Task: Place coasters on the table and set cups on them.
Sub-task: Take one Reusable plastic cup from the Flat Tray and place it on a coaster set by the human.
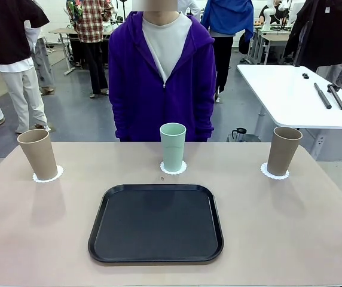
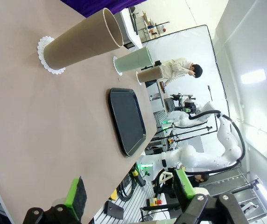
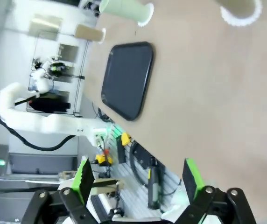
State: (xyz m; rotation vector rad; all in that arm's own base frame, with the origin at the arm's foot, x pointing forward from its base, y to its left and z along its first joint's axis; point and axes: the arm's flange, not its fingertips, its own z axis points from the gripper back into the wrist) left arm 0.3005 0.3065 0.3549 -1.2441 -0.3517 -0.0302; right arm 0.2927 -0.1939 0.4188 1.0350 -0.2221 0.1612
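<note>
1. Cups: the mint green cup (image 1: 173, 146) stands upright on its doily coaster (image 1: 173, 168) at the far middle of the beige table (image 1: 290, 227), a beige-brown cup (image 1: 37, 154) far left, another beige-brown cup (image 1: 283, 150) far right, each on its own doily.
2. Plenty of bare tabletop at both sides and along the near edge; the black tray (image 1: 156, 223) takes up the middle.
3. Left wrist view has the left gripper (image 2: 129, 196) spread wide, holding nothing, off the table edge.
4. Right wrist view: right gripper (image 3: 138, 179) wide open too, nothing in it.
5. Person in a purple hoodie (image 1: 162, 78) stands right behind the mint cup.
</note>
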